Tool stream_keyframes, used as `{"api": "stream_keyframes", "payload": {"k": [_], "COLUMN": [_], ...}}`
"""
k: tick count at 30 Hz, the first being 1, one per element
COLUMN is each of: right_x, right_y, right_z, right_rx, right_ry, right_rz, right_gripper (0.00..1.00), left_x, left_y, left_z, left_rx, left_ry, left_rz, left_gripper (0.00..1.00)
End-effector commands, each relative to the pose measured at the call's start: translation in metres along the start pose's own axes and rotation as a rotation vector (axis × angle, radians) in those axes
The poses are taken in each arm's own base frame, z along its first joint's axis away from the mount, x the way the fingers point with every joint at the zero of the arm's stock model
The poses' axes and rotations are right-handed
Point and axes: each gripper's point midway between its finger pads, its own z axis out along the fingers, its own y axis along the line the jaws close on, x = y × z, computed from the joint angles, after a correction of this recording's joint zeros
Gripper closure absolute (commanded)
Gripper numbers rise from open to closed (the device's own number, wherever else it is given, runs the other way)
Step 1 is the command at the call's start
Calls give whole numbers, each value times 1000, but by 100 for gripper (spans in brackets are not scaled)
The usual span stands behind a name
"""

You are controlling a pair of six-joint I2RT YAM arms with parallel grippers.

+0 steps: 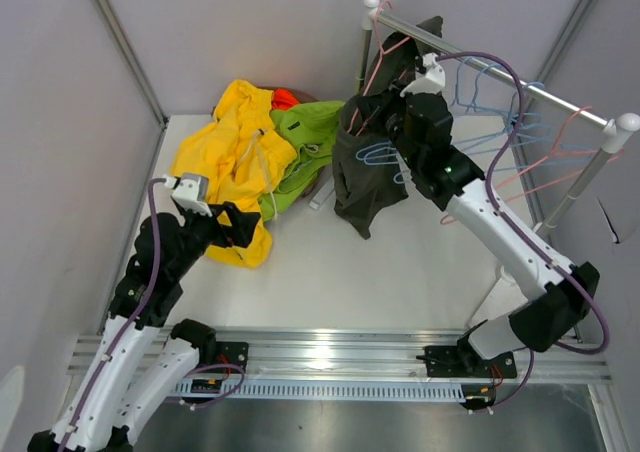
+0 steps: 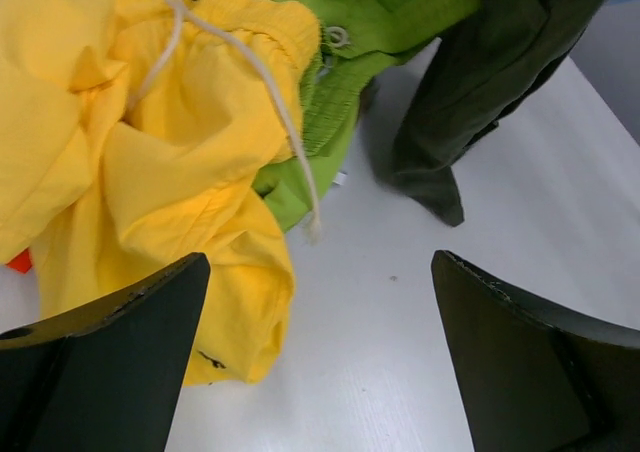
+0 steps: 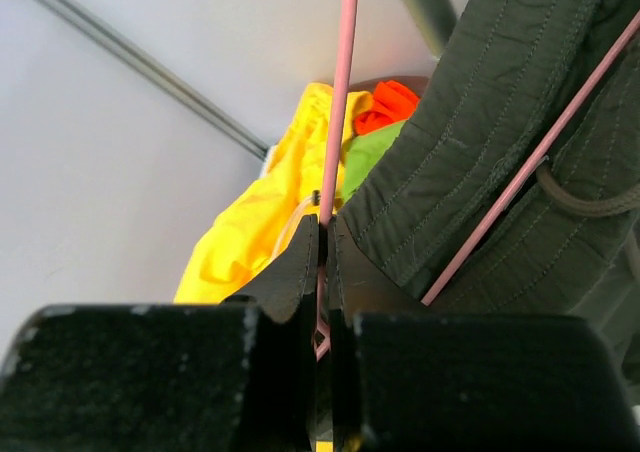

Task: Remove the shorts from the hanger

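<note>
Left arm (image 1: 135,292) is folded low, elbow bent, forearm reaching forward and inward, wrist pitched down. Left gripper (image 2: 320,357) is wide open: the fingers (image 2: 110,362) are spread far apart with nothing between them and nothing touching either pad.

Right arm (image 1: 495,227) is extended up and forward, leaning inward from its base, wrist raised high. Right gripper (image 3: 322,240) is closed: the fingers (image 3: 295,277) are pressed nearly flat together, tips pointing up, a thin pink wire (image 3: 346,92) is pinched between the tips and runs straight up past them.
</note>
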Motion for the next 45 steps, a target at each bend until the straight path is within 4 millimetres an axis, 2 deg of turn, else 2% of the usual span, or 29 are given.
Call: {"api": "stream_keyframes", "payload": {"k": [1, 2, 4, 5, 7, 9, 11, 12, 16, 21, 27, 33, 34, 35, 37, 38, 39, 40, 41, 45], "right_x": [-71, -78, -82, -86, -87, -89, -87, -85, -76, -72, -71, -84, -85, -79, -81, -81, -84, -84, -84, -85], "right_y": [49, 55, 61, 63, 68, 69, 70, 71, 72, 69, 71, 79, 81, 78, 79, 78, 77, 76, 74, 66], "right_z": [-48, -59, -69, -78, -87, -96, -104, -107, -114, -118, -127, -146, -149, -149, -153, -155, -158, -160, -161, -165], "right_rx": [-140, -160, -178, -187, -203, -210, -221, -227, -233, -227, -248, -293, -303, -291, -298, -293, -291, -289, -283, -262], "right_ry": [-178, -190, -195, -202, -201, -200, -193, -186, -171, -168, -158, -164, -163, -138, -138, -136, -141, -144, -143, -160], "right_rz": [43, 53, 63, 72, 82, 100, 119, 127, 141, 150, 197, 255, 262, 259, 268, 269, 268, 267, 268, 264], "right_gripper": [100, 100, 100, 100, 100, 100, 100, 100, 100, 100, 100, 100, 100, 100, 100, 100, 100, 100, 100, 100], "left_x": [-24, -39, -38, -50, -46, -57, -54, -62, -64, -59, -50, -48, -48, -48, -56, -54, -56, -60, -59, -63], "left_y": [-46, -56, -76, -87, -108, -125, -146, -155, -193, -228, -245, -244, -247, -248, -249, -250, -250, -250, -249, -244], "left_z": [6, 4, 11, 10, 15, 16, 19, 18, 10, 4, 19, 41, 46, 49, 55, 59, 60, 59, 59, 48], "left_rx": [198, 228, 283, 310, 365, 410, 463, 487, 605, 705, 716, 659, 657, 656, 630, 624, 622, 619, 614, 618], "left_ry": [-37, -74, -56, -87, -68, -91, -74, -95, -108, -96, -104, -155, -163, -166, -187, -183, -187, -198, -200, -212], "left_rz": [24, 33, 55, 61, 85, 92, 96, 91, 95, 95, 102, 133, 137, 138, 128, 129, 125, 117, 111, 88], "left_gripper": [1, 1, 1, 1, 1, 1, 1, 1, 1, 1, 1, 3, 8, 27, 43, 61, 69, 82, 99, 100]}}
